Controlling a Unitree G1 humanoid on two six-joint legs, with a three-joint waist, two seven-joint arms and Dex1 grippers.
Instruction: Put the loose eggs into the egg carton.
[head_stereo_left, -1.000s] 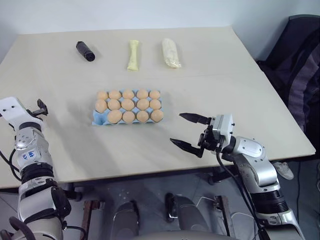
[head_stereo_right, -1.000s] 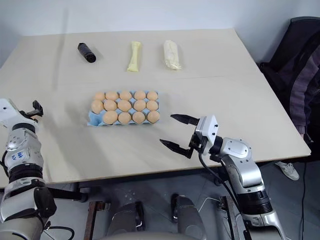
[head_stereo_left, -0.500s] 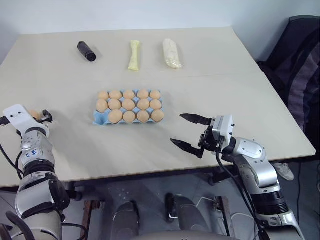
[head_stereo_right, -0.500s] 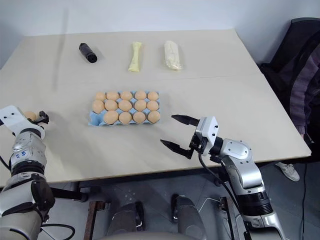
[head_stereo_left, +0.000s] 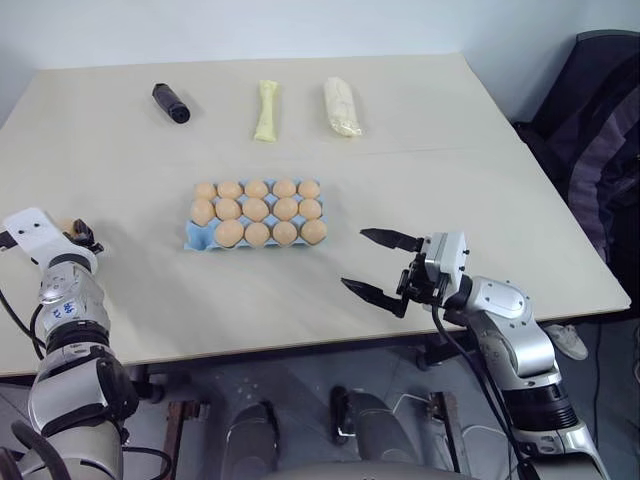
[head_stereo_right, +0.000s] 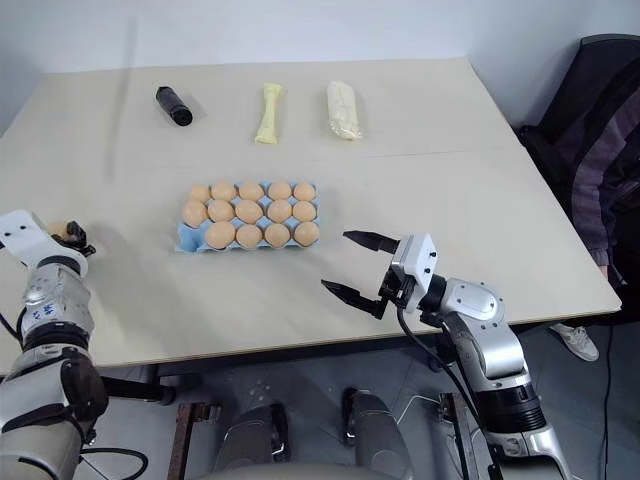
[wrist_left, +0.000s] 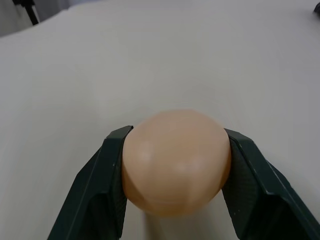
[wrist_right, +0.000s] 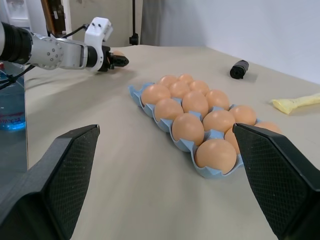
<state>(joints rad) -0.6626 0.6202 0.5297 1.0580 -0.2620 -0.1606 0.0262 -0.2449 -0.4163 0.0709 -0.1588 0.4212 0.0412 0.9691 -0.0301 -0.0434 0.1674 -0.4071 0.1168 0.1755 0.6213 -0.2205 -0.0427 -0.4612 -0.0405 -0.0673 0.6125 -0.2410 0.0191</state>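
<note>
Left wrist view: left gripper (wrist_left: 176, 162) is now clamping an egg (wrist_left: 175, 160) between fingers that gaped a second ago. Right gripper (head_stereo_left: 378, 264) is idling spread beside the nearly full egg carton (head_stereo_left: 193, 236).

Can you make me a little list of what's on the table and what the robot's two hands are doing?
egg carton: light blue, mid-table, nearly every cup holding an egg
loose egg: pale orange, near the table's left edge, pinched between the left gripper's jaws
left gripper: shut on the egg, low over the table
right gripper: jaws wide open, nothing between them, to the right of the carton
black cylinder: lying at the far side
yellow roll: far side, beside the cylinder
white roll: far side, right of the yellow roll
</note>
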